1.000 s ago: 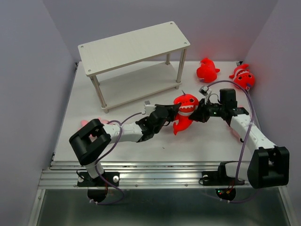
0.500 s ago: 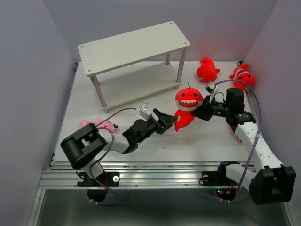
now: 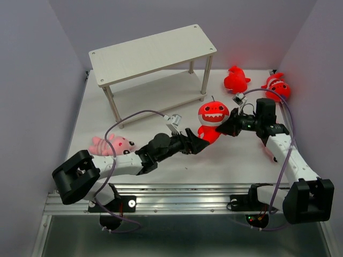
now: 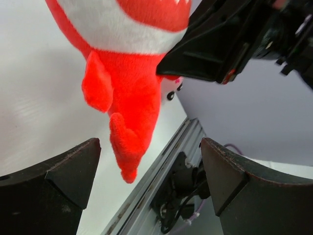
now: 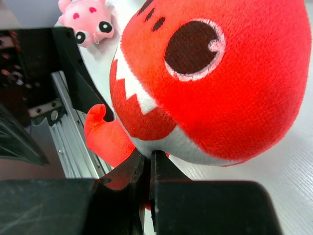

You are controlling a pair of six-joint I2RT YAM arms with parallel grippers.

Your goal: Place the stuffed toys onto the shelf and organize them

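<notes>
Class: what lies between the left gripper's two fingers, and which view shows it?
The tail of the red shark hangs there, touching neither finger; the left wrist view shows it.

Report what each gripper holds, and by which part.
The right gripper is shut on the red shark, pinching plush at its underside by the white belly. The left gripper is open and holds nothing.

Red shark (image 3: pixel 213 115) with white zigzag teeth and black eye, pale pink striped plush (image 3: pixel 112 145), white shelf (image 3: pixel 153 52)

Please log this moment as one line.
left gripper: open, near red shark | right gripper: shut on red shark | shelf: no toys on top tier
</notes>
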